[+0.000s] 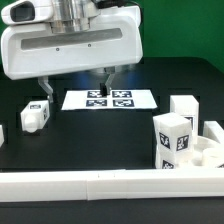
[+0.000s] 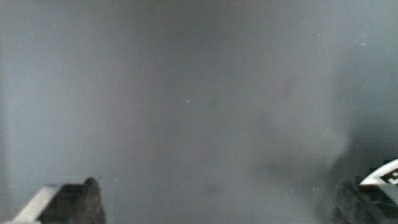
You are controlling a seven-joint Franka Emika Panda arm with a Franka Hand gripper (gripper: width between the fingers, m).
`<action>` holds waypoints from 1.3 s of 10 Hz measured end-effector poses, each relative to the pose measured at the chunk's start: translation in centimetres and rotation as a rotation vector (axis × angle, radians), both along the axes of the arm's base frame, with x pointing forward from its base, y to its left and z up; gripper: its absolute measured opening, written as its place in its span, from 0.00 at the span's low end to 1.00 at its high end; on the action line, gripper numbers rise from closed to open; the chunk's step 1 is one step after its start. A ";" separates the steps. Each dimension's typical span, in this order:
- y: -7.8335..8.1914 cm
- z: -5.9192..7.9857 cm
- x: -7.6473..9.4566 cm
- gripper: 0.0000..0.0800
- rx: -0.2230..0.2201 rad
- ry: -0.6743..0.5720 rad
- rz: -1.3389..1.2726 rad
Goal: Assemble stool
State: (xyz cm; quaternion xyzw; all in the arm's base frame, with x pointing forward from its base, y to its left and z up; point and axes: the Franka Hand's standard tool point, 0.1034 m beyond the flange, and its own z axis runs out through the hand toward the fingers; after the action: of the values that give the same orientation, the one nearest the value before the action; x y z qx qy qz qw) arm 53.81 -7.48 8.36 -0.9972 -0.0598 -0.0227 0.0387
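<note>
My gripper (image 1: 77,88) hangs open and empty above the black table, near the marker board (image 1: 108,99). One white tagged stool leg (image 1: 35,115) lies at the exterior view's left. A second leg (image 1: 183,108) is at the right. A third leg (image 1: 172,140) stands upright at the front right. Behind it a larger white part (image 1: 207,150) shows only in part, and I cannot tell whether it is the seat. The wrist view is blurred grey table, with my gripper (image 2: 222,203) open on nothing and a white tagged scrap (image 2: 384,176) at one edge.
A long white rail (image 1: 100,186) runs along the front of the table. A small white piece (image 1: 2,133) shows at the exterior view's left edge. The arm's white body (image 1: 70,45) fills the top of the exterior view.
</note>
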 end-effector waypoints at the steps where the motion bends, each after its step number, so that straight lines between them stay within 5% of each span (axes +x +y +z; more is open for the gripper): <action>1: -0.8 -0.8 -0.8 0.81 0.002 0.033 -0.040; 4: -4.2 -1.3 -2.7 0.81 -0.012 0.079 -0.028; 7: -4.5 -1.5 -2.9 0.81 -0.017 0.089 -0.053; 11: -7.2 -3.8 -7.4 0.81 -0.043 0.180 -0.179; 13: -7.0 -3.7 -7.2 0.81 -0.044 0.178 -0.175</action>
State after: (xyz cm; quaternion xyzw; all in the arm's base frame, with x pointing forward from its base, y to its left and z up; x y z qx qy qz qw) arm 46.62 -14.49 4.64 -0.9973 0.0307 0.0638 0.0197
